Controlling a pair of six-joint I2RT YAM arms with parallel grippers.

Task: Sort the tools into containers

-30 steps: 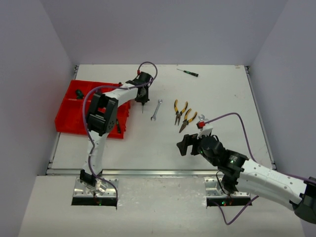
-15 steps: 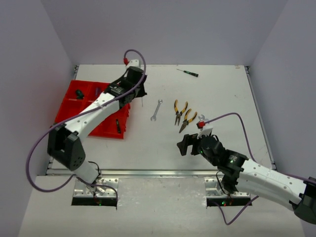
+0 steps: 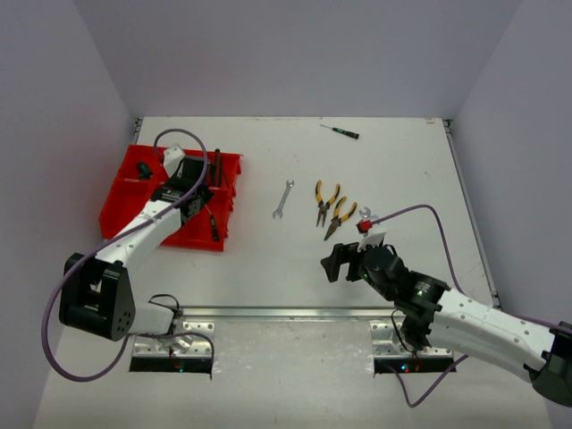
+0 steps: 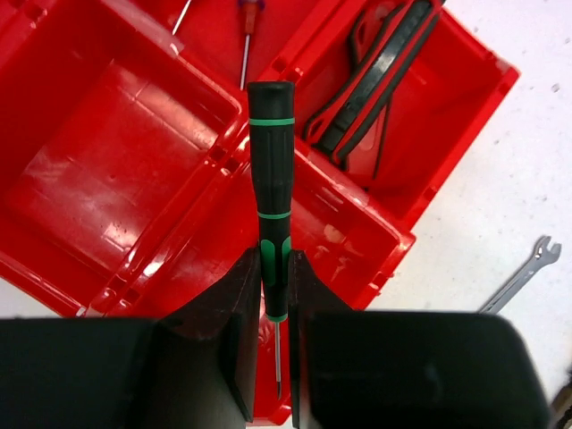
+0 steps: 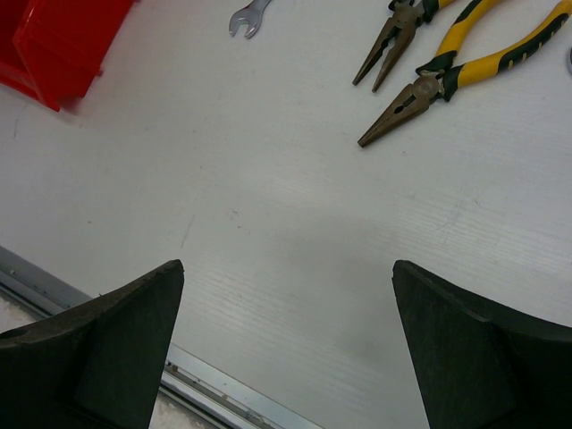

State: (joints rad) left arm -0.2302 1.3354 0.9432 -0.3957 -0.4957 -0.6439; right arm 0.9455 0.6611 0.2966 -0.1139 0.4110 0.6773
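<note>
My left gripper [image 3: 185, 190] hangs over the red tray [image 3: 121, 214] and is shut on a black screwdriver with green bands [image 4: 271, 170]. In the left wrist view the gripper [image 4: 273, 261] pinches the handle's lower end, and the thin shaft shows between the jaws. The handle lies above the divider between compartments of the tray [image 4: 98, 170]. A red-black utility knife [image 4: 380, 76] rests in the back right compartment. On the table lie a silver wrench [image 3: 282, 198] and two yellow-handled pliers [image 3: 324, 201] [image 3: 340, 217]. My right gripper [image 3: 344, 261] is open and empty, near the front, short of the pliers.
A small dark screwdriver [image 3: 340, 131] lies at the table's far edge. More tools sit in the tray: a green-handled one [image 3: 142, 168] and a dark one [image 3: 213, 225]. The right wrist view shows the wrench [image 5: 248, 16], the pliers [image 5: 465, 67] and the table's metal front rail [image 5: 54, 290].
The left arm has swung from mid-table leftward and now holds the screwdriver over the red tray. The right arm has not moved.
</note>
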